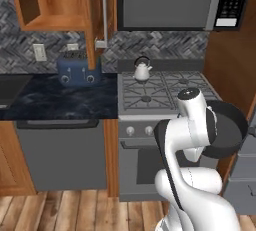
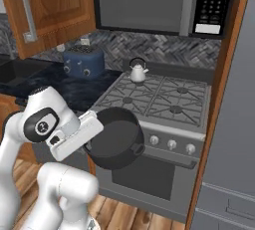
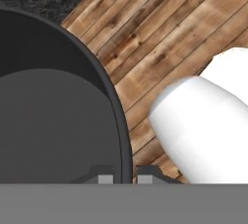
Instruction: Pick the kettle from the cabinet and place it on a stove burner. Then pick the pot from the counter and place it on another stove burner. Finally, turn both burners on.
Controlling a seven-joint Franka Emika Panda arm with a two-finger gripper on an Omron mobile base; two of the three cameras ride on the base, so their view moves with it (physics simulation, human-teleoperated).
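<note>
We see the kettle [image 1: 142,69] occupying the stove's [image 1: 170,92] back-left burner; the other grates lie bare. The open cabinet door [image 1: 98,15] juts out above the surface [image 1: 60,97], just left of the stove.

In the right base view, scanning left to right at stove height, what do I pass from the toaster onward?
blue toaster on the counter → kettle on the rear left burner → rear right burner → the tall grey panel at the right edge.
</note>
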